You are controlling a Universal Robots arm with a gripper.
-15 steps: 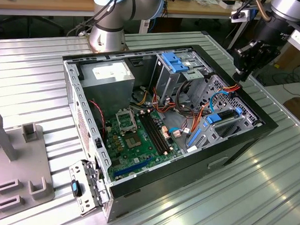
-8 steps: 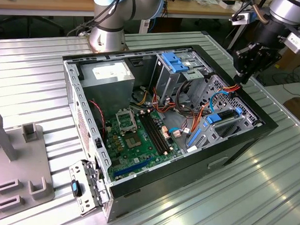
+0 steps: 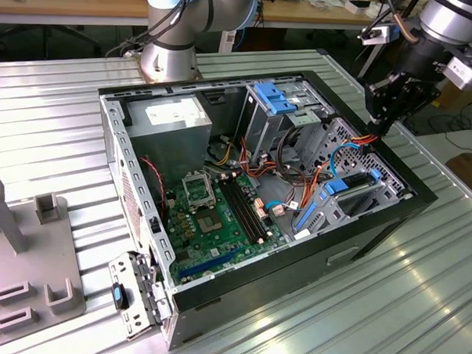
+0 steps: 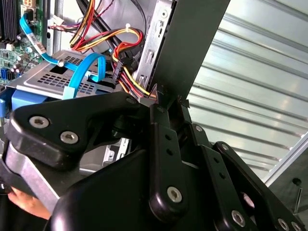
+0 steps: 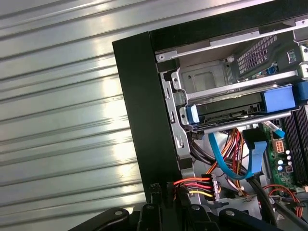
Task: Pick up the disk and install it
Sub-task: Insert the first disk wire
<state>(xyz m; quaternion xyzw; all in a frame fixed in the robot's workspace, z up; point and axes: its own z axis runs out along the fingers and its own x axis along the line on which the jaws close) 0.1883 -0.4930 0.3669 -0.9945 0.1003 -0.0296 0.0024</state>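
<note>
Disk (image 5: 230, 109) in its blue carrier sits already inside the drive bay (image 5: 211, 79) of the open computer case (image 3: 420, 194), so I judge little is left, while the gripper (image 3: 377, 124) hangs over the case wall, fingers narrow, holding nothing.

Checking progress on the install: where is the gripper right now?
In the exterior view the gripper sits at the exterior view's right, over the black side wall of the open computer case, beside the metal drive cage and its blue cables.
</note>
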